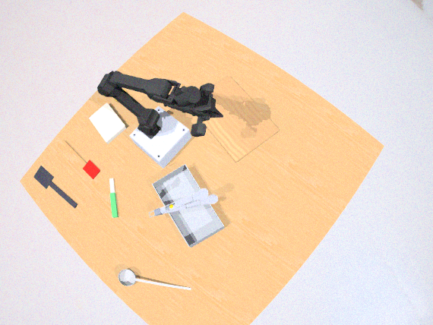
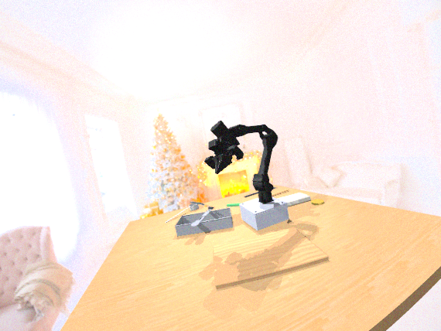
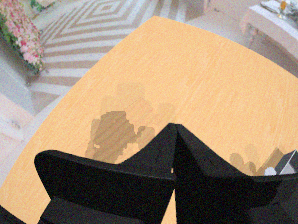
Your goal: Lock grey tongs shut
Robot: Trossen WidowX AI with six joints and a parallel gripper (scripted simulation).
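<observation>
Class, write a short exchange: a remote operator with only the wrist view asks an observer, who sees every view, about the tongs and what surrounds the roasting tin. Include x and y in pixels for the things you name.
Operator: On the wrist view, the tool's (image 1: pixel 221 115) (image 2: pixel 217 171) (image 3: pixel 175 125) tips meet. How do the tongs (image 1: pixel 188 200) (image 2: pixel 202 219) (image 3: pixel 270 171) lie?
Observer: Right across the roasting tin (image 1: pixel 208 236) (image 2: pixel 220 226) (image 3: pixel 287 163), overhanging both long sides.
Operator: What lies beyond their yellow-spotted end?
Observer: A green-and-white stick (image 1: pixel 114 203) (image 2: pixel 233 205), on the table, apart from the tin.
</observation>
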